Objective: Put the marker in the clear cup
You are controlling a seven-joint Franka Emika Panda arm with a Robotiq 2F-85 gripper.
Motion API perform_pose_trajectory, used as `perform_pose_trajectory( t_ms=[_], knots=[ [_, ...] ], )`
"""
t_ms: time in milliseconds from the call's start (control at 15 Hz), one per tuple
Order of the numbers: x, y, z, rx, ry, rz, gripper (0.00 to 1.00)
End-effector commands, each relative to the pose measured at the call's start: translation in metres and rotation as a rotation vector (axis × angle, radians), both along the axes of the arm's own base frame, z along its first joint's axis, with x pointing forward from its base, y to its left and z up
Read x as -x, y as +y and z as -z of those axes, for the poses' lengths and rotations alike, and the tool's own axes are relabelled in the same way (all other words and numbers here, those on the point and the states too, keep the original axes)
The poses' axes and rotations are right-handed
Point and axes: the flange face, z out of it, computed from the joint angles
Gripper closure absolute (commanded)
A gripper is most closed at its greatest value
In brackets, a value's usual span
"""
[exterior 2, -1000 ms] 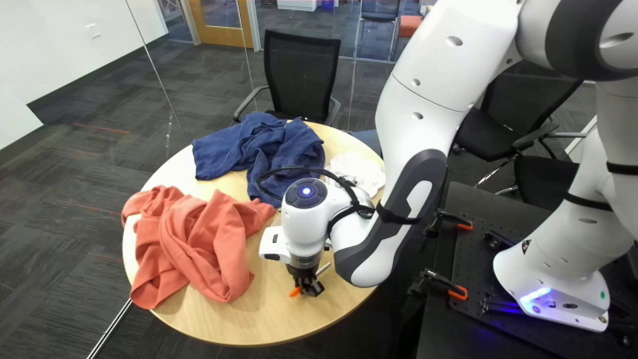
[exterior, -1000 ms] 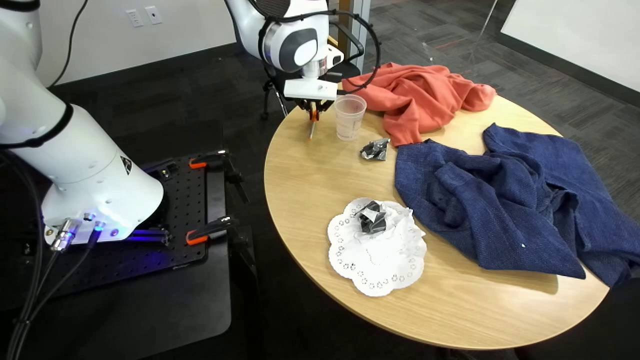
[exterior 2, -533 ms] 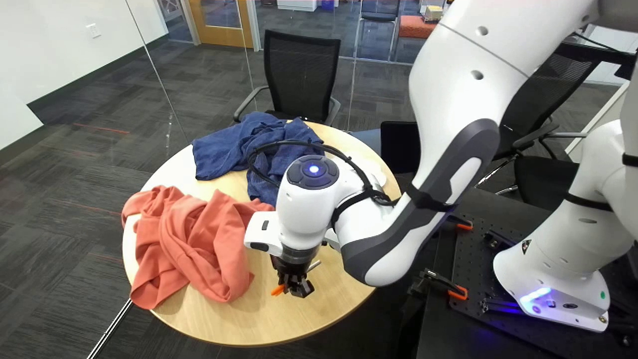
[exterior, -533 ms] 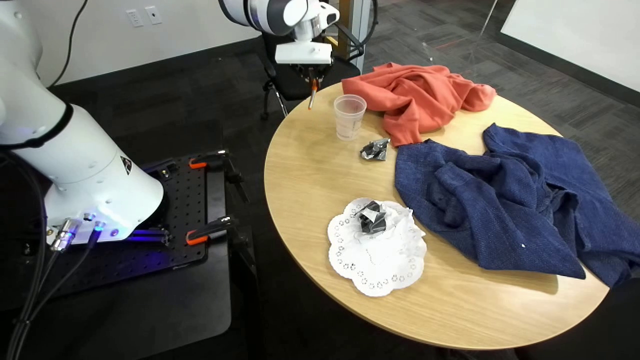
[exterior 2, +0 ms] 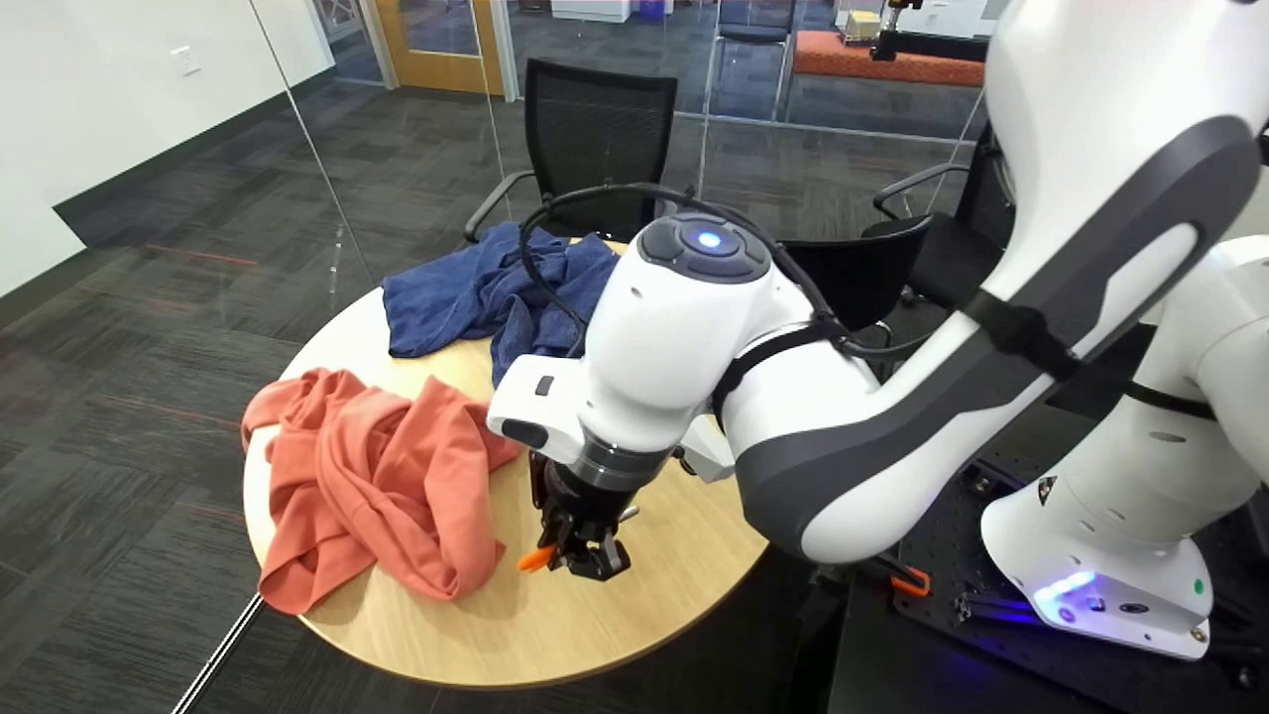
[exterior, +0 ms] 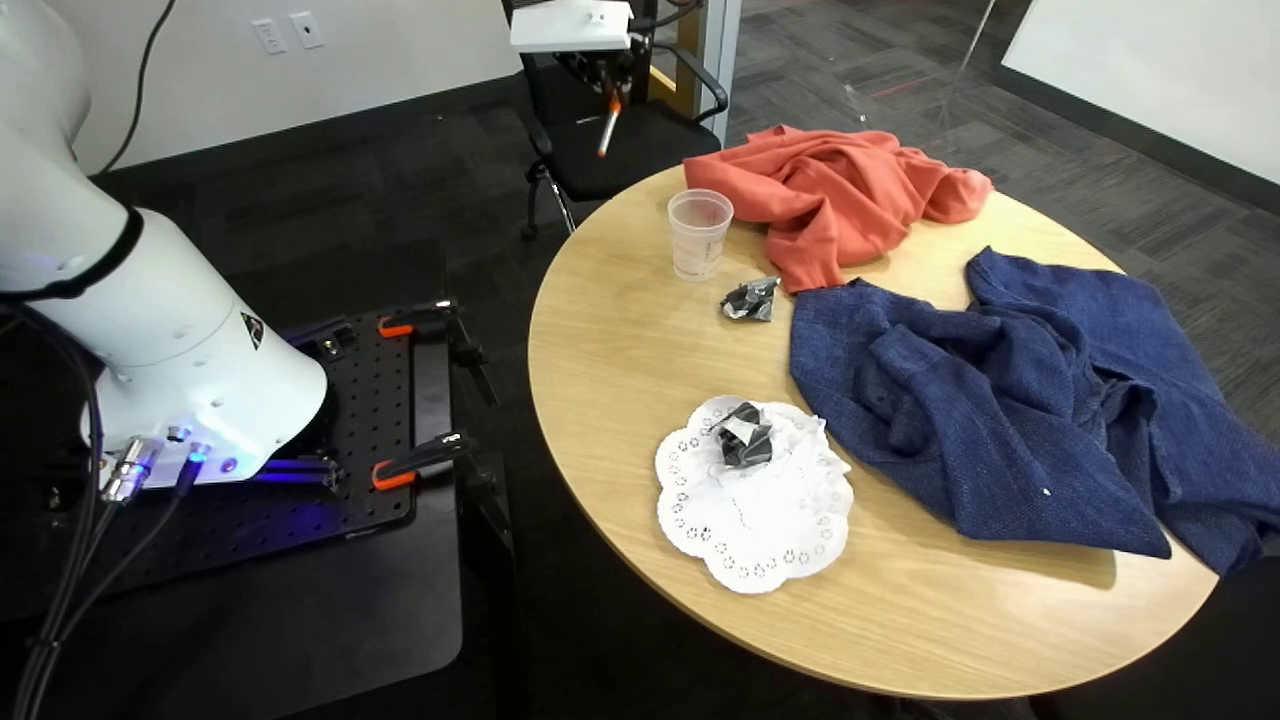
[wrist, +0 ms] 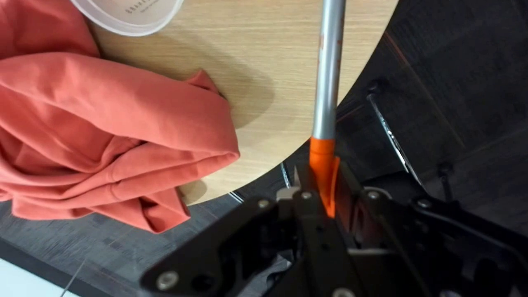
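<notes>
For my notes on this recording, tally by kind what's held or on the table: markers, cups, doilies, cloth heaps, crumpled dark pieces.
Marker: 1, held by the gripper
Clear cup: 1
Doily: 1
Red cloth heap and blue cloth heap: 2
Crumpled dark pieces: 2
Total: 7

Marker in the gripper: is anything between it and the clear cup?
Nothing visible stands between the marker in the gripper and the clear cup, whose mouth is uncovered. The coral garment lies crumpled beside the cup.
</notes>
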Motion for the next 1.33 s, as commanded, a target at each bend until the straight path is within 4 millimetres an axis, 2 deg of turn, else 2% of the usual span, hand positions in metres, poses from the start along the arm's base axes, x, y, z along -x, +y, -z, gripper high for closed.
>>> perform_pose_trajectory(
  t_ms=[0, 267, 867, 1067, 1267],
  knots=[
    [0.009, -0.022, -0.029, -0.050, -0.096, 0.026, 0.96],
    [0.003, -0.034, -0.041, -0.120, -0.215, 0.037, 0.96],
    [-0.017, -0.037, -0.057, -0.205, -0.308, 0.075, 0.96],
    [-0.027, -0.047, -0.062, -0.229, -0.318, 0.095, 0.96],
    [-0.035, -0.066, -0.063, -0.254, -0.315, 0.126, 0.96]
  ],
)
